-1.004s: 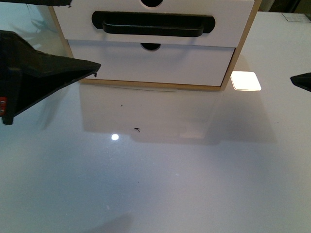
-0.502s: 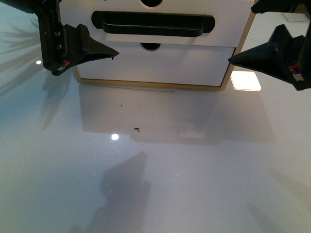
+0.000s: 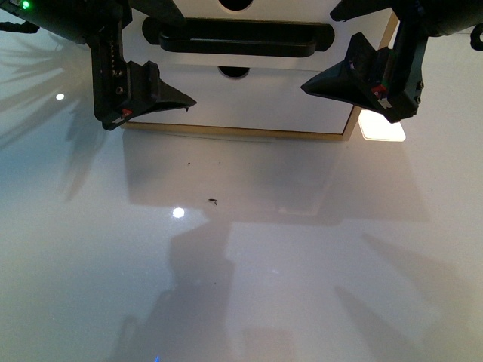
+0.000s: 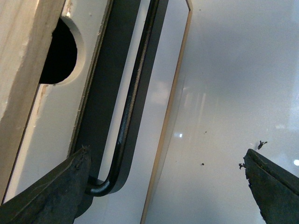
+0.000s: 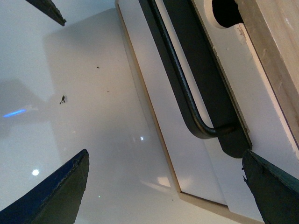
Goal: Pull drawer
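Left gripper (image 4: 166, 153) and right gripper (image 5: 165, 154) are both gaping wide, one hovering off each end of the black bar handle (image 3: 238, 38); I am not making out any contact. The drawer (image 3: 249, 62) is sitting straight ahead of me, just above a plain white front (image 3: 256, 98), in a small wooden chest (image 3: 361, 105) that is resting on the glossy white table (image 3: 302, 264).

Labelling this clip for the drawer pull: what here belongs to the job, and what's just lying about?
Job: top drawer, its black bar handle, left gripper, right gripper, both open.
Lying about: lower drawer, white square on the table, dark specks.
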